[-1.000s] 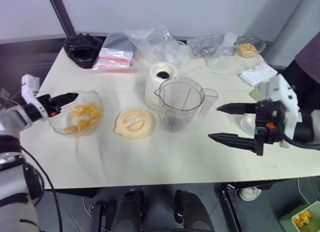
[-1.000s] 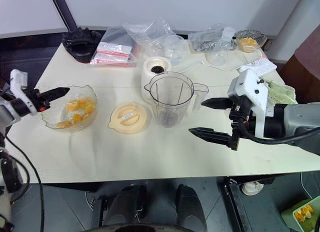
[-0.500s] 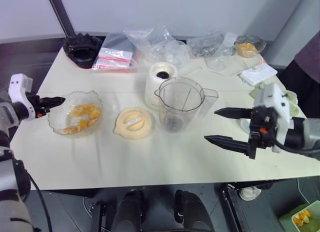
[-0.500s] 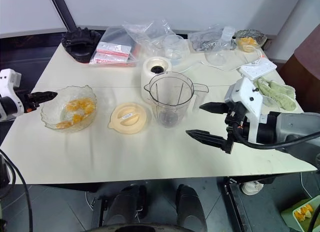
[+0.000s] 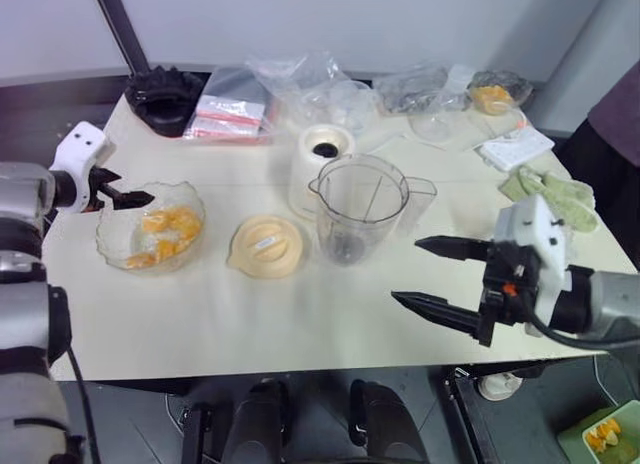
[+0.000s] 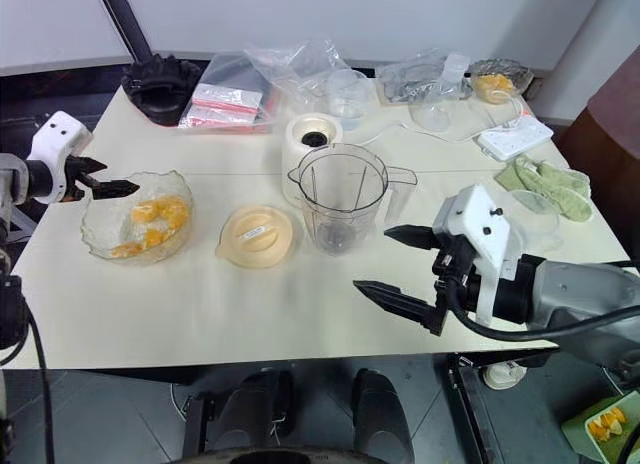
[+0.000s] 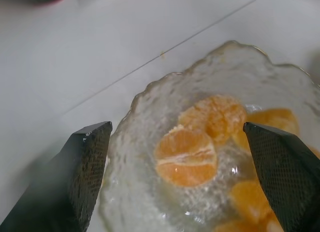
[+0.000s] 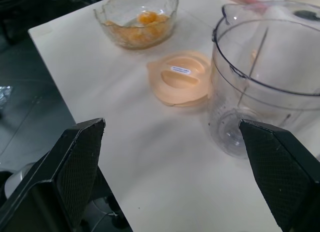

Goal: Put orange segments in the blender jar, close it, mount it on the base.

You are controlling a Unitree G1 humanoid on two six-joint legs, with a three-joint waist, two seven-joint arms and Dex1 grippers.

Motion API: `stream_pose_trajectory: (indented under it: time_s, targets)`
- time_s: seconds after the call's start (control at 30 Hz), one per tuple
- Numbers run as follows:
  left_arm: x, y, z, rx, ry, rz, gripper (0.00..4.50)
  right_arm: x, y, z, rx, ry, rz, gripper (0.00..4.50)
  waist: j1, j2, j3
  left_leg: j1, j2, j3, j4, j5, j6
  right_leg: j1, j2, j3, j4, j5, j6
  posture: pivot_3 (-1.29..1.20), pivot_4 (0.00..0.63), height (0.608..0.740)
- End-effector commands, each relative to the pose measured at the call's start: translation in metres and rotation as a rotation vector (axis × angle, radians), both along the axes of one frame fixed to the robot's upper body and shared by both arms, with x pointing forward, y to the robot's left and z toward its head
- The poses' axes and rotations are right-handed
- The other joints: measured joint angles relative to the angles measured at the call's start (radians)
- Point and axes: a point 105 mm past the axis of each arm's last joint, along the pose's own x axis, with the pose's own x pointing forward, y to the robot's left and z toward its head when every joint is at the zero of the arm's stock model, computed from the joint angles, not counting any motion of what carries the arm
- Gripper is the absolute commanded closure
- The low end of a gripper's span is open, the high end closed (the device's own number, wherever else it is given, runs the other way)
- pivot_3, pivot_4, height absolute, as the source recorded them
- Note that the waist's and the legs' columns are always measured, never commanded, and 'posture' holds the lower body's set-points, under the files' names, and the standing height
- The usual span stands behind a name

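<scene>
Several orange segments lie in a clear glass bowl at the table's left. My left gripper hovers open at the bowl's far left rim, its fingers spread wide on either side of the segments in the left wrist view. The blender jar stands upright at the middle without a lid, and nothing shows in it but the blade. The cream base stands right behind it. My right gripper is open and holds nothing, high over the table to the front right of the jar.
A peach round lid lies flat between bowl and jar. At the back are a black toothed ring, plastic bags, a small clear jug and another dish of orange. A power strip and green cloth lie at the right.
My left gripper has opened wide, rolled and moved forward to the bowl's rim. My right gripper has drawn back and down toward the table's front edge, still open.
</scene>
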Motion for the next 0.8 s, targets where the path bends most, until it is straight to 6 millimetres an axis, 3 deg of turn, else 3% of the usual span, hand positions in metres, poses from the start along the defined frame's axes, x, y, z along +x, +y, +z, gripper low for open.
stream_pose_trajectory:
  time_s: [0.03,0.2,0.3,0.43,0.57,0.7,0.8]
  targets:
    - [0.004,0.004,0.004,0.075,-0.024,0.032,0.13,-0.003,0.003,0.007,0.018,-0.026,0.02,0.0,0.0,-0.001,0.001,0.0,0.0,0.0,0.0,0.0,0.0,0.0,0.0,0.0,0.0,0.0,0.0,0.0,0.15,0.74]
    - [0.011,-0.006,0.012,0.117,0.042,0.08,0.13,0.007,-0.007,0.013,0.023,0.027,0.05,0.0,0.001,-0.002,0.001,0.0,0.0,-0.001,0.002,0.0,0.0,0.001,0.001,-0.001,0.001,0.0,0.0,0.0,0.15,0.74]
    - [0.016,-0.023,0.02,0.107,0.067,0.095,0.13,0.012,-0.015,0.011,-0.007,0.084,0.071,0.0,0.006,-0.002,0.001,0.0,0.0,-0.002,0.002,0.0,0.0,0.002,0.0,-0.002,0.0,0.0,0.0,0.0,0.15,0.74]
    - [0.022,-0.038,0.015,0.173,0.072,0.108,0.13,0.022,-0.028,0.007,-0.031,0.13,0.083,0.0,0.012,-0.002,0.001,-0.001,0.0,-0.002,0.002,0.0,0.0,0.002,0.0,-0.002,0.0,0.0,0.0,0.0,0.15,0.74]
    - [0.024,-0.027,0.002,0.246,0.071,0.2,0.13,0.031,-0.033,0.005,-0.06,0.118,0.086,0.0,0.001,-0.002,0.001,-0.001,0.0,-0.002,0.002,0.0,0.0,0.001,0.001,-0.002,0.001,0.0,0.0,0.0,0.15,0.74]
    - [0.019,-0.019,-0.01,0.164,0.095,0.344,0.13,0.032,-0.033,0.006,-0.055,0.107,0.089,0.0,-0.002,-0.002,0.001,0.0,0.0,-0.002,0.002,0.0,0.0,0.001,0.002,-0.002,0.003,0.0,0.001,0.0,0.15,0.74]
    - [0.014,-0.018,-0.021,0.214,0.112,0.354,0.13,0.033,-0.035,0.006,-0.058,0.102,0.082,0.0,0.0,-0.002,0.001,0.0,0.0,-0.002,0.002,0.0,0.0,0.001,0.003,-0.003,0.003,-0.001,0.002,0.0,0.15,0.74]
